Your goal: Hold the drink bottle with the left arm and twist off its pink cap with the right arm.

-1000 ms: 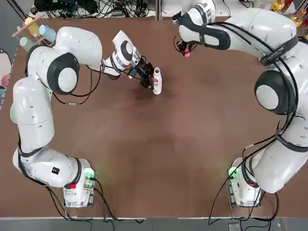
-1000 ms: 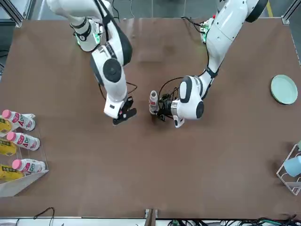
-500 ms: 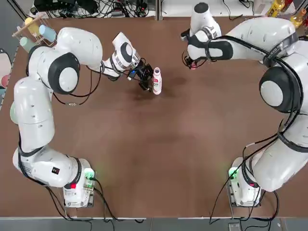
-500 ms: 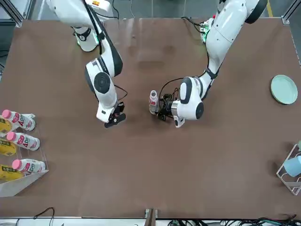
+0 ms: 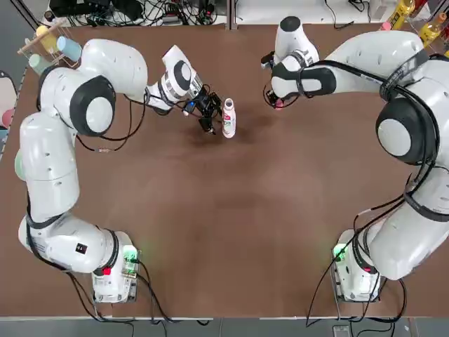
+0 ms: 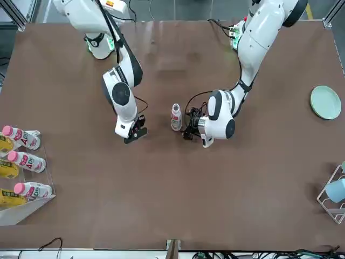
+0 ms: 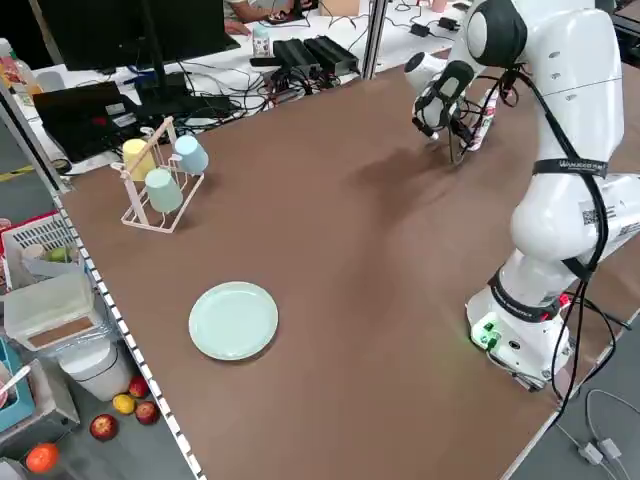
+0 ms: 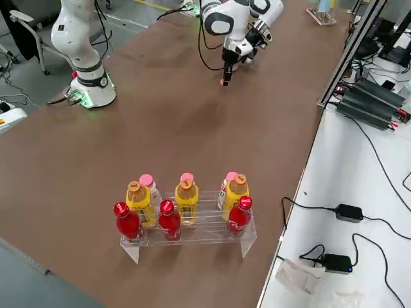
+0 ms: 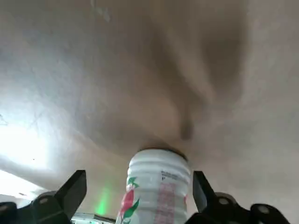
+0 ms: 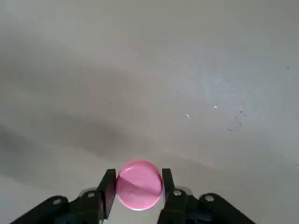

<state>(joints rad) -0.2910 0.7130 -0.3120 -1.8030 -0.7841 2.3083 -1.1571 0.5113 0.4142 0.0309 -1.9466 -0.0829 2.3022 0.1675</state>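
- brown table [image 5: 231, 210], top view as dial.
- clear rack [image 8: 212, 230] of bottles, table's 2 o'clock.
- left gripper [image 9: 140, 177]: released, open at 9 o'clock of bottle.
- right gripper [image 10: 139, 172]: grasping pink cap, bottle's 2 o'clock.
- drink bottle [image 5: 229, 119]: upright, uncapped, table's 12 o'clock.
- pink cap [image 10: 139, 186]: between right fingers.

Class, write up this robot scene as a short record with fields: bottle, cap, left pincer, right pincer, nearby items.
Bottle: white drink bottle, upright on the table, no cap on its neck
Cap: pink cap, off the bottle
Left pincer: left pincer, open beside the bottle, not gripping it
Right pincer: right pincer, closed on the cap, away from the bottle
Nearby: rack of bottles; round plate
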